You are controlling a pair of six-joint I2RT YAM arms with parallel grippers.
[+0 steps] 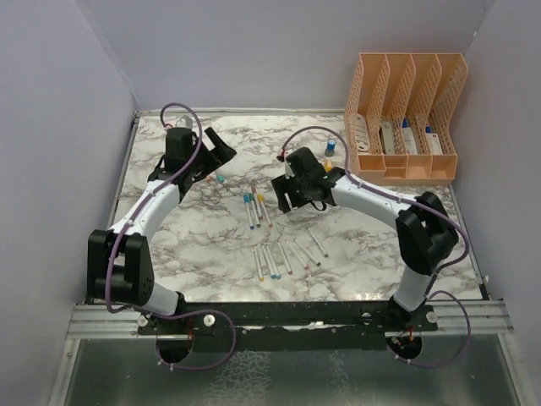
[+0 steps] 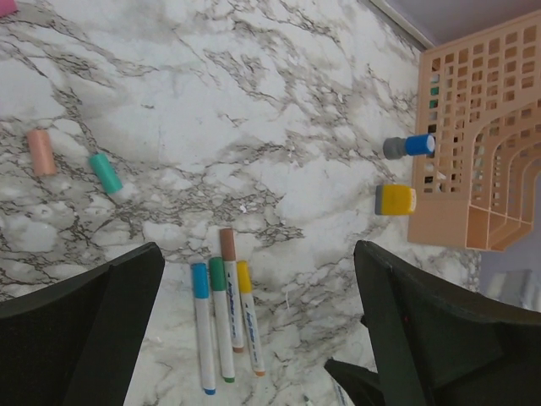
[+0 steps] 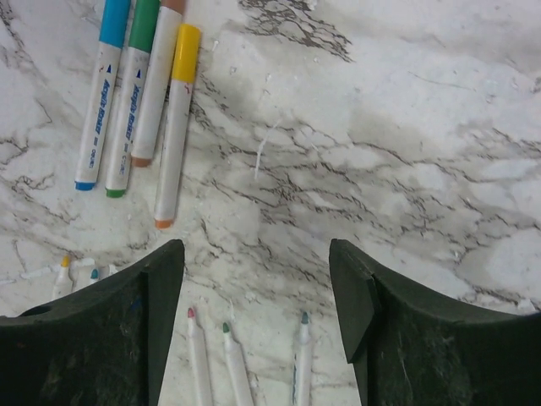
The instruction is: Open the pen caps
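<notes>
Several capped pens (image 1: 254,208) lie side by side mid-table, with blue, green, brown and yellow caps; they also show in the left wrist view (image 2: 221,309) and the right wrist view (image 3: 139,93). Several uncapped pens (image 1: 283,254) lie nearer the front, with five tips in the right wrist view (image 3: 228,355). Loose pen caps lie by the left arm: a peach one (image 2: 40,152), a teal one (image 2: 106,172) and a pink one (image 2: 7,7). My left gripper (image 1: 220,149) (image 2: 258,254) is open and empty. My right gripper (image 1: 283,193) (image 3: 254,249) is open and empty just right of the capped pens.
A peach file organiser (image 1: 406,114) (image 2: 482,127) stands at the back right with white-and-blue items in it. A stubby blue bottle (image 2: 410,146) and a yellow one (image 2: 396,200) lie beside it. Grey walls close the table's left, back and right.
</notes>
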